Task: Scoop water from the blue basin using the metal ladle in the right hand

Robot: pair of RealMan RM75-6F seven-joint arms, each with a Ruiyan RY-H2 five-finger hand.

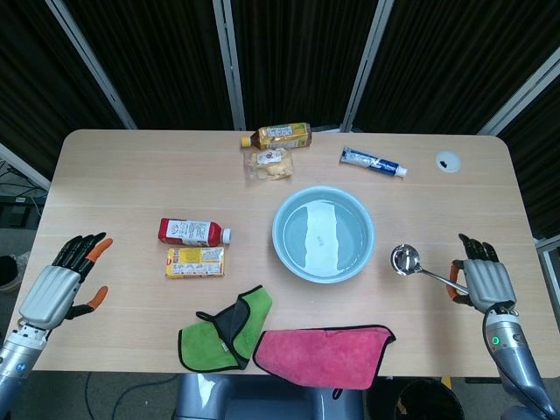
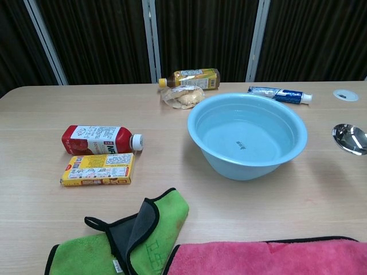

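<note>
The right hand grips the handle of the metal ladle, pinched between thumb and index finger. The ladle's bowl reaches out from the fingers toward the blue basin of water, just beside its rim, apart from it. The left hand hovers with fingers spread, holding nothing, over the table.

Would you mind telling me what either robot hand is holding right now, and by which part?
The right robot hand holds the metal ladle by the far end of its handle, bowl toward the blue basin. The left robot hand holds nothing.
</note>
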